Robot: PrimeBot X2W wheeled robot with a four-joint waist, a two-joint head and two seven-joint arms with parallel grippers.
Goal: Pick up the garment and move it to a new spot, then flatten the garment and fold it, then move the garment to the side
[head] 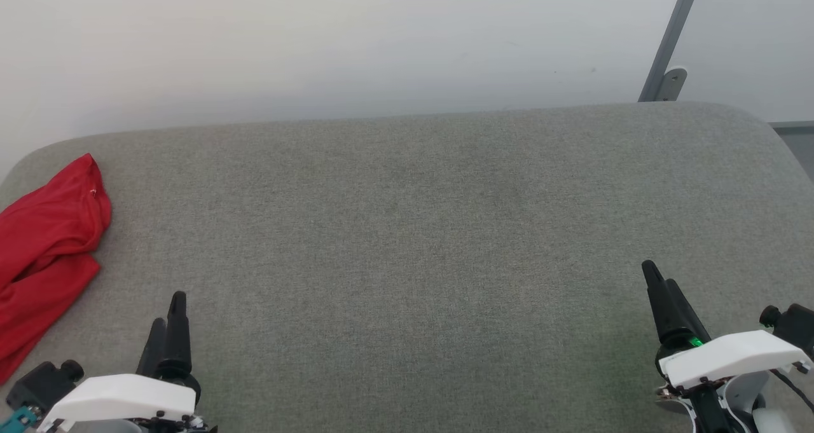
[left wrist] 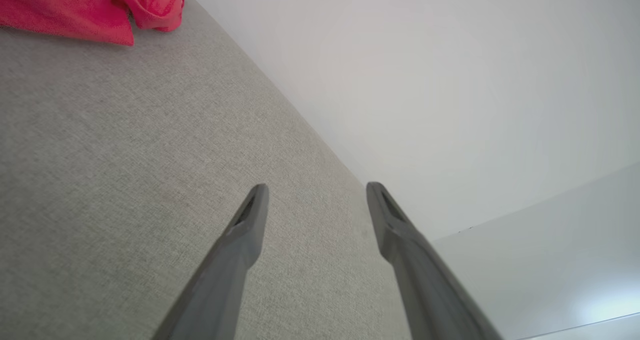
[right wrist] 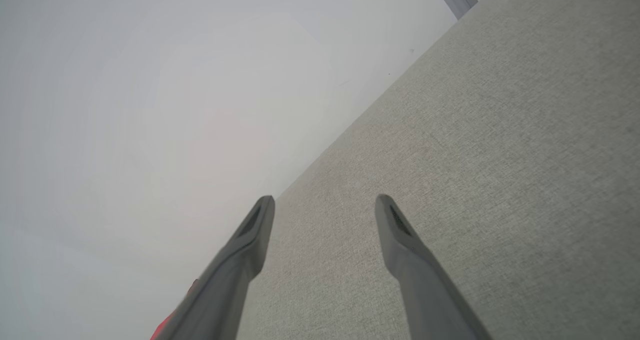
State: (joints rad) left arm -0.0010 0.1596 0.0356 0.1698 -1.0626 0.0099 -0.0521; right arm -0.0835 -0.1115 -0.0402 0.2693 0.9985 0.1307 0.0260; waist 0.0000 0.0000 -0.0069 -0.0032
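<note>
One garment point(head: 44, 242), two grippers. The red garment lies bunched at the far left edge of the grey fabric surface point(head: 407, 229), cut off by the head view's left border. Left gripper point(left wrist: 316, 187): fingers spread, holding nothing, near the garment on its right side, not touching. Right gripper point(right wrist: 325, 198): fingers spread, holding nothing, well apart from it across the surface. One grey post point(head: 668, 45) behind.

Grey fabric surface point(head: 407, 229) bears crumpled red garment point(head: 44, 242)
</note>
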